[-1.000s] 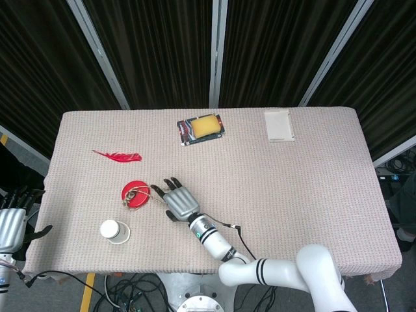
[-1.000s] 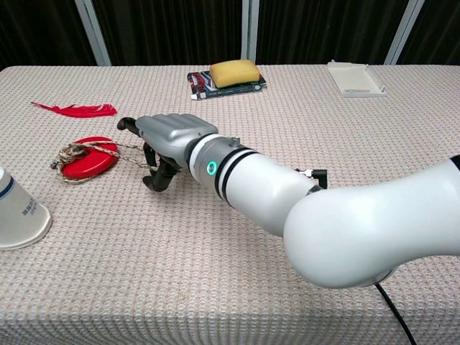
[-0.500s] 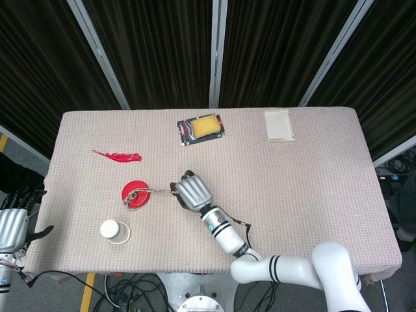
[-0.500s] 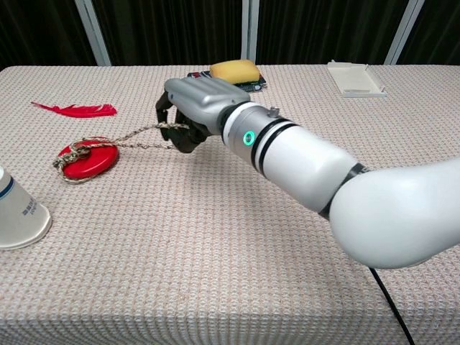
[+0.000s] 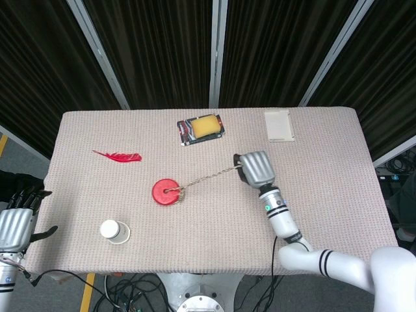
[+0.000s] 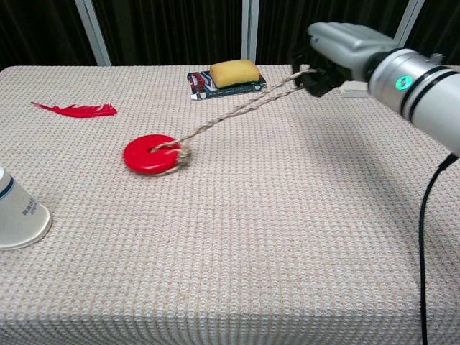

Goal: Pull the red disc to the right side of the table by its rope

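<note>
The red disc (image 5: 166, 192) (image 6: 149, 155) lies flat on the cloth, left of the table's middle. A tan braided rope (image 5: 207, 177) (image 6: 237, 111) runs taut from the disc's centre up and to the right. My right hand (image 5: 255, 168) (image 6: 336, 48) grips the rope's far end with its fingers curled around it, held above the table right of centre. My left hand (image 5: 15, 224) hangs off the table's left edge, fingers apart, holding nothing; the chest view does not show it.
A red feather (image 5: 118, 156) (image 6: 75, 110) lies at the far left. A white paper cup (image 5: 112, 231) (image 6: 17, 210) lies near the front left. A yellow sponge (image 5: 203, 125) (image 6: 233, 72) sits on a card at the back, and a white box (image 5: 278, 125) (image 6: 355, 77) at the back right.
My right hand has swung right and away from me with the rope, pulling it taut. The disc has slid to the right behind it. The left hand has stayed put.
</note>
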Available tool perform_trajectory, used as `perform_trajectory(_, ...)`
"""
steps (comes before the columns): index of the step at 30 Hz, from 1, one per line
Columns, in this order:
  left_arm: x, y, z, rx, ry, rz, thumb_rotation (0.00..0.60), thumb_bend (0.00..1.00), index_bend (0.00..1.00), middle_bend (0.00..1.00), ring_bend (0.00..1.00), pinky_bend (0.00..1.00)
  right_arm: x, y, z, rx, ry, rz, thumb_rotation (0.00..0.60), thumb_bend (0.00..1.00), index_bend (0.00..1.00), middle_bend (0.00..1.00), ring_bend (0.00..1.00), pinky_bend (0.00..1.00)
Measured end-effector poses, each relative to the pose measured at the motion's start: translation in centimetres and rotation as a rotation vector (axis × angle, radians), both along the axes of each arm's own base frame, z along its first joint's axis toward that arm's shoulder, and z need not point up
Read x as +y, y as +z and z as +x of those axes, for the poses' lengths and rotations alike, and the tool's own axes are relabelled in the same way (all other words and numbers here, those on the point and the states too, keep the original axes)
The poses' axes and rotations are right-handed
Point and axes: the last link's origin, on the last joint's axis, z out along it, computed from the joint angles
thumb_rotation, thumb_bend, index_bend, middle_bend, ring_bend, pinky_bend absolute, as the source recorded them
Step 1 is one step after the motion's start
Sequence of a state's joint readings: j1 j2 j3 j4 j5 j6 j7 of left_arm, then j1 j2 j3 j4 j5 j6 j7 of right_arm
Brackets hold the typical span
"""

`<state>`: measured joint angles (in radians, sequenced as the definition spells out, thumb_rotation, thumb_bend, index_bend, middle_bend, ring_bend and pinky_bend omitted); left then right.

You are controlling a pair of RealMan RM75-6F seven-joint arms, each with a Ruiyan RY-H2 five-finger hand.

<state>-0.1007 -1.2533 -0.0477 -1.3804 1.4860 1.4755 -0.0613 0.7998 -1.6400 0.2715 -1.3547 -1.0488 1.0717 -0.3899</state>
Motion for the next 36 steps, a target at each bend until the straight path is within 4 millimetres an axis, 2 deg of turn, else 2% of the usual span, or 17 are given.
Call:
perform_trajectory(4,0.0,-0.2,0.1,0.003,-0.004,-0.004,0.6,0.0,0.23,0.22,0.1,0.14,0.2,4.1,-4.7,-0.038,-0.104,-0.071,0.6,0.59,0.97,0.9,0.69,0.86)
perform_trajectory(12,0.2,-0.4,0.7,0.014,-0.014,-0.012,0.6,0.0,0.23,0.22,0.1,0.15,1.7,10.0,-11.9,-0.168,-0.267,-0.224,0.6,0.59,0.98,0.9,0.7,0.86)
perform_trajectory(13,0.2,-0.4,0.8,0.015,-0.014,-0.012,0.6,0.0,0.23,0.22,0.1,0.15,2.0,11.3,-13.2,-0.185,-0.293,-0.262,0.6,0.59,0.98,0.9,0.7,0.86)
perform_trajectory(19,0.4,-0.7,1.1,0.017,-0.019,-0.02,0.6,0.0,0.23,0.22,0.1,0.15,3.8,16.0,-17.7,-0.203,-0.366,-0.384,0.6,0.59,0.98,0.91,0.7,0.86)
perform_trajectory(23,0.5,-0.8,1.2,0.016,-0.022,-0.021,0.6,0.0,0.23,0.22,0.1,0.14,5.1,18.1,-19.3,-0.211,-0.385,-0.457,0.6,0.6,0.98,0.91,0.7,0.86)
perform_trajectory(28,0.4,-0.7,1.2,0.018,-0.02,-0.02,0.6,0.0,0.23,0.22,0.1,0.15,5.7,20.0,-20.3,-0.253,-0.405,-0.506,0.6,0.6,0.98,0.91,0.7,0.86)
perform_trajectory(32,0.4,-0.8,1.2,0.018,-0.019,-0.021,0.6,0.0,0.23,0.22,0.1,0.14,5.5,19.3,-19.2,-0.254,-0.366,-0.479,0.6,0.6,0.98,0.91,0.7,0.86)
perform_trajectory(36,0.4,-0.8,1.2,0.018,-0.017,-0.022,0.6,0.0,0.23,0.22,0.1,0.15,4.6,17.4,-16.5,-0.255,-0.293,-0.421,0.6,0.6,0.98,0.91,0.7,0.86)
